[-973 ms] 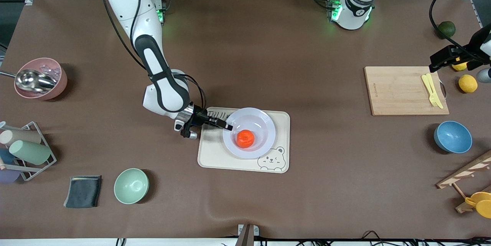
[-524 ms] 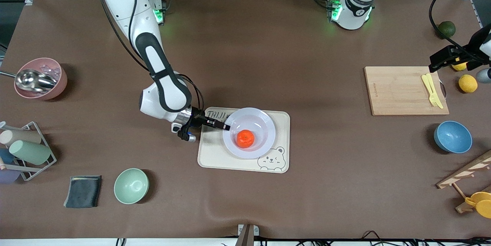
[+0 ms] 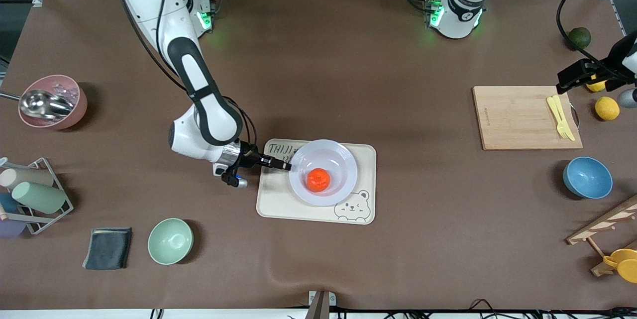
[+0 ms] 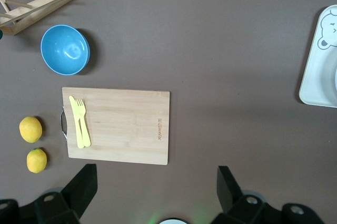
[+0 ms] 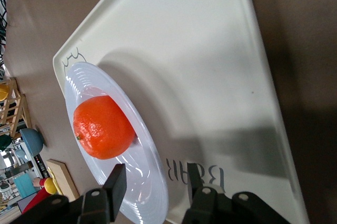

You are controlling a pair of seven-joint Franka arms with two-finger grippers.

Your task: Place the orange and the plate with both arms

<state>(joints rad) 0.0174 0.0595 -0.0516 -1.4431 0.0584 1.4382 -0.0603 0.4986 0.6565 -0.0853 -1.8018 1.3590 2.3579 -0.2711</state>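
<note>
The tray (image 3: 278, 199) lies near the middle of the table, its bear print on the edge nearest the front camera. The plate (image 3: 343, 179) rests on the tray, and the orange (image 3: 318, 179) sits in the plate's sunken centre.

The right gripper (image 3: 286, 164) is low over the tray, at the plate's rim on the side toward the right arm's end of the table. In the right wrist view its fingers (image 5: 117, 182) stand apart, one on each side of the rim, with a visible gap to the rim; the gripper has hold of nothing.

Farther from the front camera, toward the left arm's end of the table, the left gripper (image 3: 565, 82) hangs in the air over the edge of the cutting board (image 3: 517, 120). Its fingers (image 4: 84, 182) are spread fully apart and hold nothing. This arm waits. A yellow fork (image 3: 561, 117) lies on the board, with two lemons (image 3: 607, 108) beside it.
</note>
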